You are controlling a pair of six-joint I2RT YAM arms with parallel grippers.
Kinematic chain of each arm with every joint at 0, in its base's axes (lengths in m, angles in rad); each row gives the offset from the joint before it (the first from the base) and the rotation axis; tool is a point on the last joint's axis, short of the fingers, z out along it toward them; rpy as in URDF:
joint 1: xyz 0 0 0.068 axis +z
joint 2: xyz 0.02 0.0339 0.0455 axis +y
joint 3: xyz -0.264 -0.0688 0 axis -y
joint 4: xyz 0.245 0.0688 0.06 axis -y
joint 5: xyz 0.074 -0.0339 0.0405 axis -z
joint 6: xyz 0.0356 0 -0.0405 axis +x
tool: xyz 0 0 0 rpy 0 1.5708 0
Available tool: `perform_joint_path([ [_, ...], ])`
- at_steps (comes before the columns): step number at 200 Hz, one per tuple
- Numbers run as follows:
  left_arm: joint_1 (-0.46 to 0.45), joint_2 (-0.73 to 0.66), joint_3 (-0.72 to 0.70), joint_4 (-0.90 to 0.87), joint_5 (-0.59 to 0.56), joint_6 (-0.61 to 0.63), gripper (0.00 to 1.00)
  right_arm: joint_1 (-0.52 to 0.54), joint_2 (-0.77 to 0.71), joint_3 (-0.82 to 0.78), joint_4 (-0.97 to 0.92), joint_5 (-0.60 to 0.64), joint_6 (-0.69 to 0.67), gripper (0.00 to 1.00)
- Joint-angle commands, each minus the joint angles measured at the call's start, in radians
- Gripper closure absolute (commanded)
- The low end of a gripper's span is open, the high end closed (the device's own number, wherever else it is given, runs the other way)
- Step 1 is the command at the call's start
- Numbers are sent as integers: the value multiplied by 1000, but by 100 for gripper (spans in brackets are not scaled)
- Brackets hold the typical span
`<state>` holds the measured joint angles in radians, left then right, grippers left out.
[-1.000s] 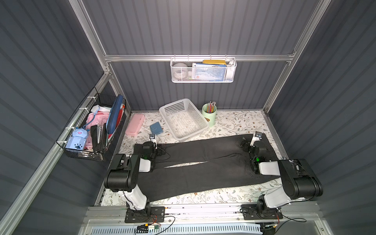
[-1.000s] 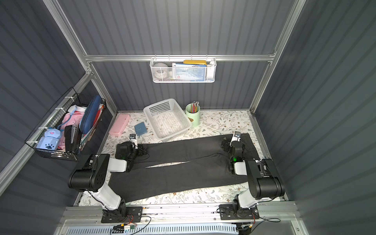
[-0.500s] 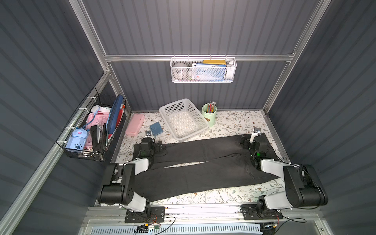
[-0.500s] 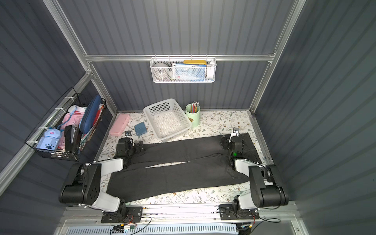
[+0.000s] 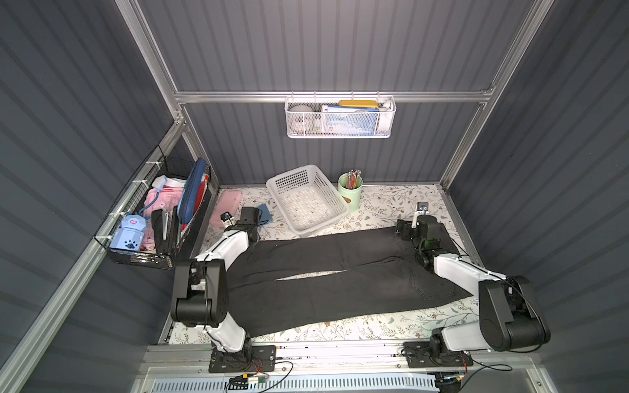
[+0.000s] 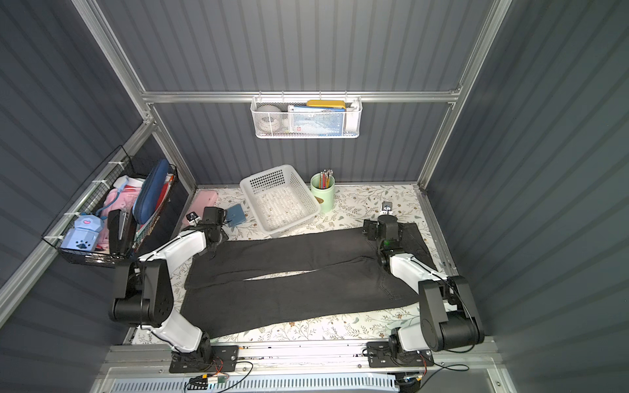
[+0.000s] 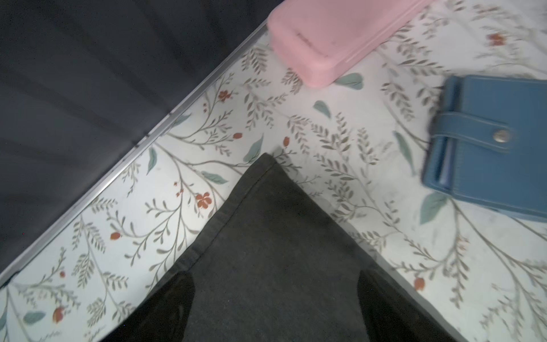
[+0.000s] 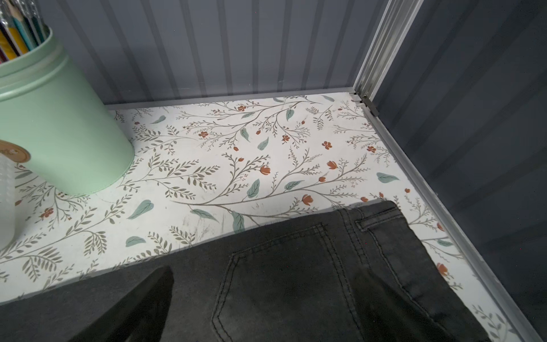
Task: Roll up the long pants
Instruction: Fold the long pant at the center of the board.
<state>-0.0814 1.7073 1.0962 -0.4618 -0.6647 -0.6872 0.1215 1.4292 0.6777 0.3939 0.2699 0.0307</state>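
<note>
Left tool [image 7: 273, 284]: spread, straddling the far leg's hem at 10 o'clock, pinching nothing.
Pants [image 5: 340, 272]: flat and unrolled, spanning the desk [image 5: 391, 204] from 9 to 3 o'clock.
Right tool [image 5: 413, 233]: spread, over the back pocket at 2 o'clock.
Progress: rolling not begun; the whole roll is left to do.

No text can be read; the faint mark on the pink case [image 7: 334, 38] is too blurred.
</note>
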Motion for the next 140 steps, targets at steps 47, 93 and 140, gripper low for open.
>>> perform_joint_path([
  [47,90,195,185,-208,-86,-211,13,4,-57,30,-88,-99,61,2],
  [93,108,296,264,-231,-70,-239,14,4,-69,28,-115,-99,89,1],
  [140,125,381,363,-261,-39,-236,20,3,-23,105,-186,-26,127,1],
])
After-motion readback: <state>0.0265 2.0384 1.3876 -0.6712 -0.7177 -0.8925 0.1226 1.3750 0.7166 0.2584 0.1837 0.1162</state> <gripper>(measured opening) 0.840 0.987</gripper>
